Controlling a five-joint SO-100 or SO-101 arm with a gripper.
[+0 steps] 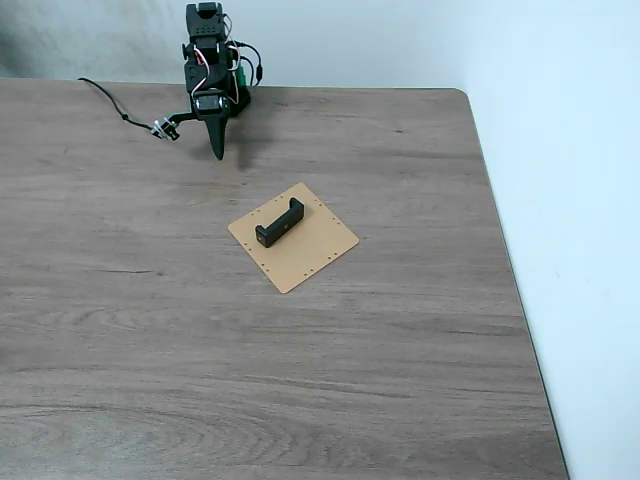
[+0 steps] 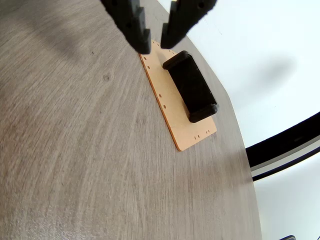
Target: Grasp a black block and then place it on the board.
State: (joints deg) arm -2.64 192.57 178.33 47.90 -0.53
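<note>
A grey wood-grain tabletop (image 1: 330,380) carries the tan board (image 1: 310,250) near its middle (set diagonally) and a black cable (image 1: 110,103) at the far edge.

The black five-joint arm with red and white wires (image 1: 210,60) stands folded and upright, its wrist turned down so the black two-finger gripper (image 1: 219,152) points at the desk. In the wrist view the gripper (image 2: 155,44) enters from the top edge, jaws parted by a narrow gap, holding nothing.
</note>
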